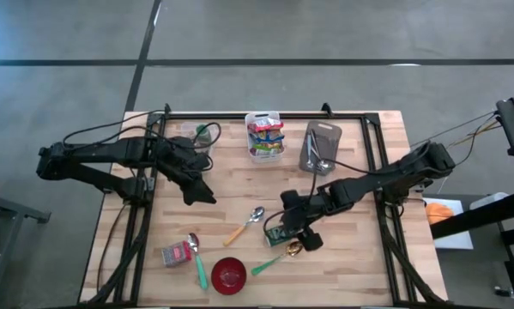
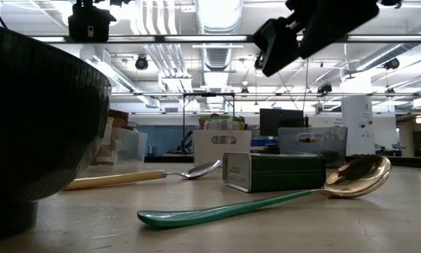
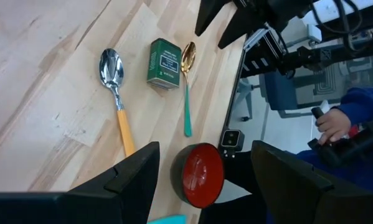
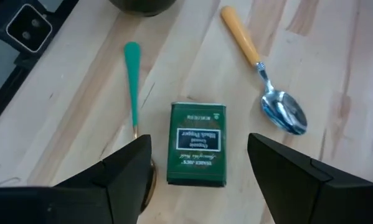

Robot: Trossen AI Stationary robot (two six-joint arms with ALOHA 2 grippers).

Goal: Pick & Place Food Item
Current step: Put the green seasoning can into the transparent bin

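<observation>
A small green tin (image 4: 198, 144) lies flat on the wooden table (image 1: 359, 266), right of the middle; it also shows in the high view (image 1: 276, 233) and the low view (image 2: 273, 172). My right gripper (image 4: 200, 152) hangs open above it, slanting down, one finger on either side of the tin and clear of it (image 2: 301, 28). My left gripper (image 3: 205, 158) is open and raised over the table's left half (image 1: 201, 190), holding nothing.
An orange-handled spoon (image 1: 246, 223) lies left of the tin and a gold spoon with a green handle (image 1: 278, 256) just in front of it. Red bowl (image 1: 229, 275) and a red tin (image 1: 178, 254) sit near the front edge. A bin of packets (image 1: 265, 136) and a grey utensil tray (image 1: 319, 146) stand at the back.
</observation>
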